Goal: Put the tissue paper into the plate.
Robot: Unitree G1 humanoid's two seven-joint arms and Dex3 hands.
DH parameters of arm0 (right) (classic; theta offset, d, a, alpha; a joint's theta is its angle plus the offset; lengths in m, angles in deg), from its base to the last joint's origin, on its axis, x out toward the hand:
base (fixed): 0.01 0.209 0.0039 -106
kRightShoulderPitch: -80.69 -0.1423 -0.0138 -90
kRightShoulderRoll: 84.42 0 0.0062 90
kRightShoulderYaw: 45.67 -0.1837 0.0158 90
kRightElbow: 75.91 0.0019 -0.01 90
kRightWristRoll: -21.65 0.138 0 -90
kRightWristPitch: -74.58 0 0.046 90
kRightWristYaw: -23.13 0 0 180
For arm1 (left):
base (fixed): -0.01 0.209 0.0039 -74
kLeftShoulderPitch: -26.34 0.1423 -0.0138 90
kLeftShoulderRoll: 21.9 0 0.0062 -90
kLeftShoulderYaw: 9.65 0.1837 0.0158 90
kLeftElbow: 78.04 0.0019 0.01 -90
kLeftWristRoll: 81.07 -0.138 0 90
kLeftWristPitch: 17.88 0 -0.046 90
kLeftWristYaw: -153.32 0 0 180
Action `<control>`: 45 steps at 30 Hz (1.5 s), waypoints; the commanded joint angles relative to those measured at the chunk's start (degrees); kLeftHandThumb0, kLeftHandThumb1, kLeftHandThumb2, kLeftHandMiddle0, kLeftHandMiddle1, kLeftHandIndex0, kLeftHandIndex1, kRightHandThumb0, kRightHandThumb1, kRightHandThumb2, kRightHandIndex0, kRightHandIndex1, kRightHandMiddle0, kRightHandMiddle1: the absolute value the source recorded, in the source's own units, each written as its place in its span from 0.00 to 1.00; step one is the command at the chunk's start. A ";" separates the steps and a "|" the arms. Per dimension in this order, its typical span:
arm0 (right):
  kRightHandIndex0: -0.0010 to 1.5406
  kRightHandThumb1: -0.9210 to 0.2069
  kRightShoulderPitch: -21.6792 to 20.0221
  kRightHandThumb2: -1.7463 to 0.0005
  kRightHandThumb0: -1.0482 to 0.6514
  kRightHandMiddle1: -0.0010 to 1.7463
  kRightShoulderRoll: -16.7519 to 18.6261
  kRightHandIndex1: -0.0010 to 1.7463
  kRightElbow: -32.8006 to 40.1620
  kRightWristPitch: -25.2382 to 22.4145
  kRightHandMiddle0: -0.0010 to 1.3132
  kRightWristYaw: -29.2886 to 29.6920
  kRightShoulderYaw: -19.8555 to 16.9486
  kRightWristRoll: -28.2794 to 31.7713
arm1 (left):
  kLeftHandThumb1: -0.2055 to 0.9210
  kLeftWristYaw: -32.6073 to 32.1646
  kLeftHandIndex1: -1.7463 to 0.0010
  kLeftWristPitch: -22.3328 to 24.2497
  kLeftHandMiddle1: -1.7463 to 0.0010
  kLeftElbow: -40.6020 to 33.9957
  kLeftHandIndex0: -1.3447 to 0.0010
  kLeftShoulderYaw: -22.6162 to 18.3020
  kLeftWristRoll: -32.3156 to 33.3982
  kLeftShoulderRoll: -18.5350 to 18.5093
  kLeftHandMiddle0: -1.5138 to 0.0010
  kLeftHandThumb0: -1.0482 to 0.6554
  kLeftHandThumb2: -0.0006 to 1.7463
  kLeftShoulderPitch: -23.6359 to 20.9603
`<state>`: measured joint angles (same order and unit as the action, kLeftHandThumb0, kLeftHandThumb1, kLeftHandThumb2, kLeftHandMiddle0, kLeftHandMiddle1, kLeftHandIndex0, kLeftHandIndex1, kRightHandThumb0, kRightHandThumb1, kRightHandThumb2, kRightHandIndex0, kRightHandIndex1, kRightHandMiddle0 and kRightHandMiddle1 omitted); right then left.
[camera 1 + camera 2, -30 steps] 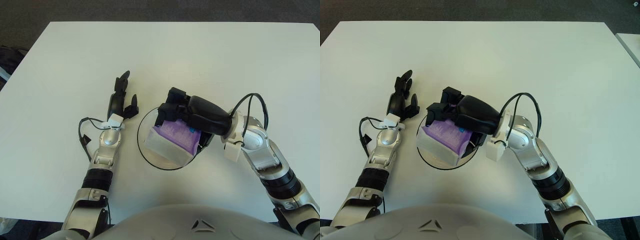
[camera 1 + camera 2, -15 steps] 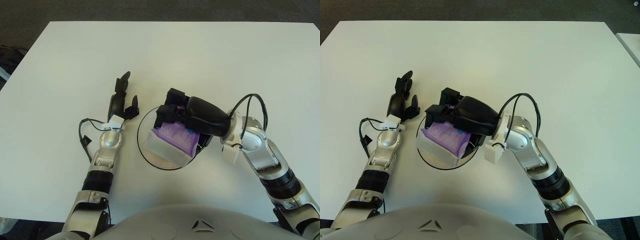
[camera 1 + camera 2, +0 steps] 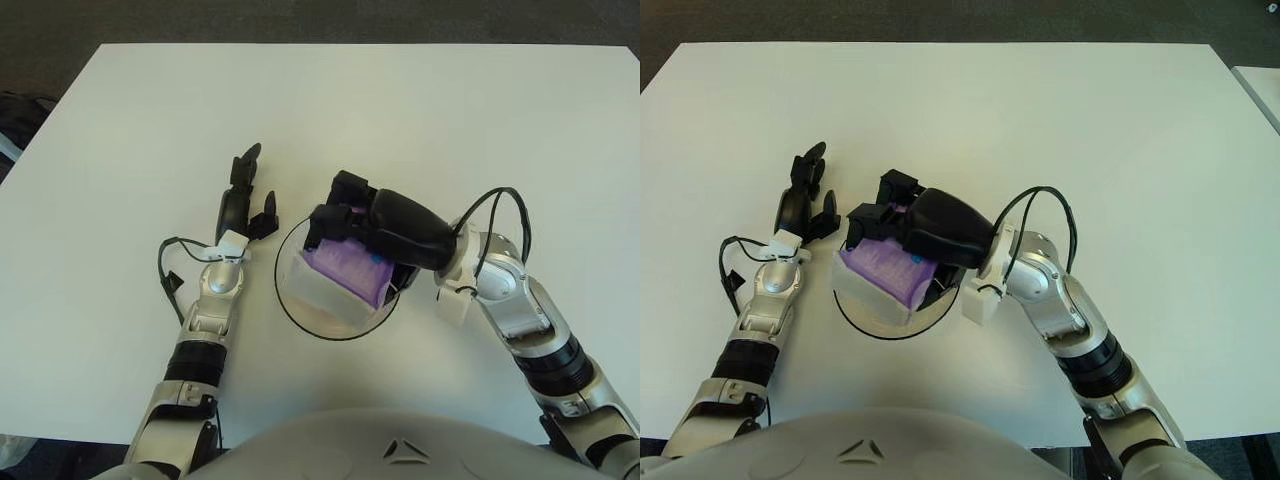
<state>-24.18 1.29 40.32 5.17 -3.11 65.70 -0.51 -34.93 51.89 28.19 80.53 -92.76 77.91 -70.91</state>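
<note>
The purple tissue pack (image 3: 345,277) lies inside the plate (image 3: 287,305), the right hand (image 3: 345,212) clamped on its 1 o'clock end. Placement looks nearly done; next, fingers should release and lift. The left hand (image 3: 243,203) hovers open at the plate's 10 o'clock.

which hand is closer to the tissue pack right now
Right. The right hand is on the tissue pack, fingers over its far end, in the plate. The left hand is open, left of the plate.

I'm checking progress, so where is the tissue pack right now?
The tissue pack sits in the plate near the table's centre, under the right hand, whose fingers grip it; the left hand shows just left of the plate.
</note>
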 commanded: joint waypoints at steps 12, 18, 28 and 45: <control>0.01 0.01 -0.88 0.51 0.06 0.08 -3.24 0.04 -4.59 14.09 0.01 11.63 -1.66 -17.99 | 1.00 2.30 0.70 -3.91 0.99 12.43 1.00 -0.88 6.81 3.97 0.82 0.19 0.47 0.82; 0.00 0.00 -1.72 0.52 0.01 0.01 -3.27 0.00 -6.97 16.89 0.00 16.18 -1.44 -22.70 | 1.00 5.39 0.85 -16.88 1.00 18.13 1.00 -1.18 10.08 4.42 0.87 0.13 0.49 2.53; 0.00 0.00 -2.30 0.54 0.00 0.00 -3.17 0.00 -9.38 18.60 0.00 19.51 -1.11 -25.19 | 1.00 12.45 0.98 -18.21 1.00 18.89 1.00 -0.94 14.97 4.45 0.93 0.05 0.52 0.97; 0.00 0.00 -2.95 0.53 0.00 0.00 -4.19 0.00 -9.99 18.41 0.00 18.72 -1.03 -25.75 | 1.00 6.07 0.94 -21.58 0.98 15.24 0.98 -1.49 8.12 2.27 0.87 0.12 0.53 3.76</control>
<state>-26.53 -2.47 30.25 23.35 15.90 64.73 -26.45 -27.22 31.52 36.53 77.85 -80.44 79.06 -76.95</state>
